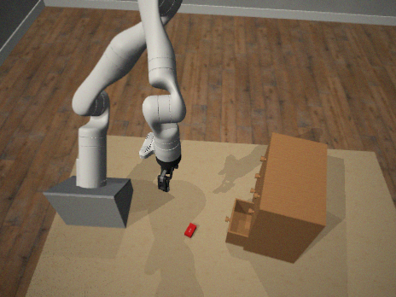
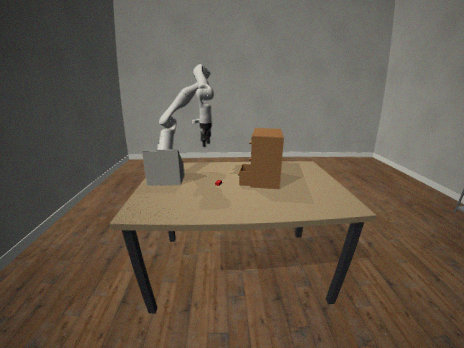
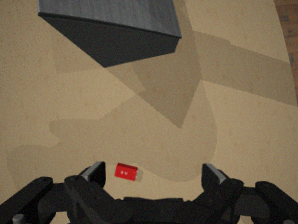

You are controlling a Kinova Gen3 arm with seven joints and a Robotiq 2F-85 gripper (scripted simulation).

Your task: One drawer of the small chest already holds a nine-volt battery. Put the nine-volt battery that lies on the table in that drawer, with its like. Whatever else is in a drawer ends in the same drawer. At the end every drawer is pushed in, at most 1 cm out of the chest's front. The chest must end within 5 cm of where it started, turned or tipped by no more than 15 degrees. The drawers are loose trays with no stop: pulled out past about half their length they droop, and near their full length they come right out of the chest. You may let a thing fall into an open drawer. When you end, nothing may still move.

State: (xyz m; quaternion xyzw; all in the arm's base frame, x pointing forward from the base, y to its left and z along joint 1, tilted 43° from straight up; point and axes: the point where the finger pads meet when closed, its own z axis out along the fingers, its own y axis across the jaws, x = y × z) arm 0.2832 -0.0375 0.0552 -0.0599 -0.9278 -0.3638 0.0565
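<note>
The pincer [image 1: 164, 184] hangs above the counter [image 1: 107, 273]. The battery [image 1: 190, 230] lies below it, between the arm's base [image 1: 91, 205] and the chest [image 1: 290, 192].

Your arm [image 1: 160, 64] is glossy white, built of rounded tubular links with thin dark seam lines, rising from a grey wedge-shaped base [image 1: 91, 200]. At the wrist sits a white ribbed block [image 1: 147, 146], then a black gripper [image 1: 165, 183] with dark linkage fingers.
</note>
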